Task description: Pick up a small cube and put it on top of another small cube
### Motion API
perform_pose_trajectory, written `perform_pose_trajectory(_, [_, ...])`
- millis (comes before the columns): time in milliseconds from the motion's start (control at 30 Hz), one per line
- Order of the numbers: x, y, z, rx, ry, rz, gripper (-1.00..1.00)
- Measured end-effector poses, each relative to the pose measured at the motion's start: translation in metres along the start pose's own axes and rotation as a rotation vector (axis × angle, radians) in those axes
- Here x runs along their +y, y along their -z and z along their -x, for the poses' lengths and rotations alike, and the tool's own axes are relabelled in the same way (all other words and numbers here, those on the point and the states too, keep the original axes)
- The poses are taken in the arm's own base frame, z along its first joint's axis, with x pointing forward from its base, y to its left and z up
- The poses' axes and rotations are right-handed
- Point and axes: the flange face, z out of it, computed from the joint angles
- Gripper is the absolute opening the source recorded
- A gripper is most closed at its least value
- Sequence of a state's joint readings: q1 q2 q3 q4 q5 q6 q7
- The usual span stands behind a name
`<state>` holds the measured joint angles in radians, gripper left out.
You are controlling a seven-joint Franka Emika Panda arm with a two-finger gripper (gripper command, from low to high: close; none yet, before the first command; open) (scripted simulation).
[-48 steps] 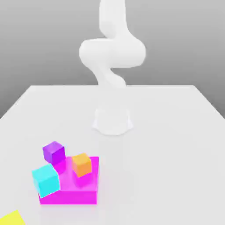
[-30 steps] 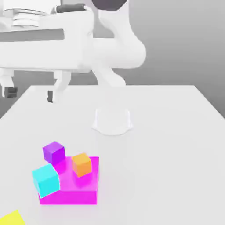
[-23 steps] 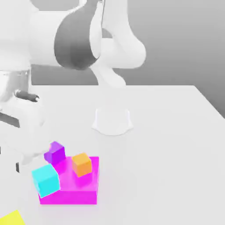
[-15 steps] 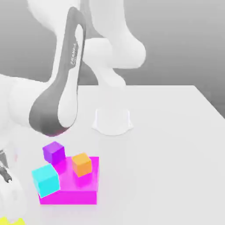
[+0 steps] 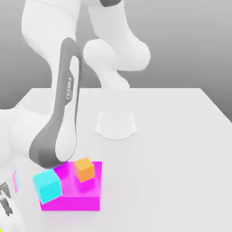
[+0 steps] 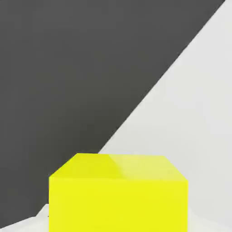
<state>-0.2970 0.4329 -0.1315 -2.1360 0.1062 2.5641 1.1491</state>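
Yellow cube (image 6: 118,204) between the sides of the clenched end effector (image 6: 118,222), gripped, orange cube (image 5: 84,170) on magenta block (image 5: 70,203), white tabletop (image 5: 163,154), plain grey background (image 5: 186,45).

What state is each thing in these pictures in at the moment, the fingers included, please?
Yellow cube: between the fingers, at the table's edge in the hand view.
Fingers: shut on the yellow cube.
Cyan cube: tilted in the exterior view, not held.
Orange cube: over the magenta block, not held.
Magenta block: lying flat, not held.
Arm: bent, reaching down at the exterior view's left.
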Motion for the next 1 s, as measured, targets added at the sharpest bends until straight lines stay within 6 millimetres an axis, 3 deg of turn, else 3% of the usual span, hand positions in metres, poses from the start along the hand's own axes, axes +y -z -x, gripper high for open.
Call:
perform_pose_trajectory(267, [0.055,0.060,0.053,-0.009,0.069,-0.003,-1.00])
perform_pose_trajectory(567, [0.137,0.097,0.108,-0.007,0.152,-0.002,-1.00])
perform_pose_trajectory(700, [0.175,0.100,0.127,-0.002,0.186,0.000,-1.00])
perform_pose_trajectory(867, [0.182,0.053,0.131,0.001,0.193,0.001,-1.00])
perform_pose_trajectory(900, [0.182,0.043,0.131,0.002,0.193,0.001,1.00])
perform_pose_trajectory(1000, [0.182,0.043,0.131,0.002,0.193,0.001,1.00])
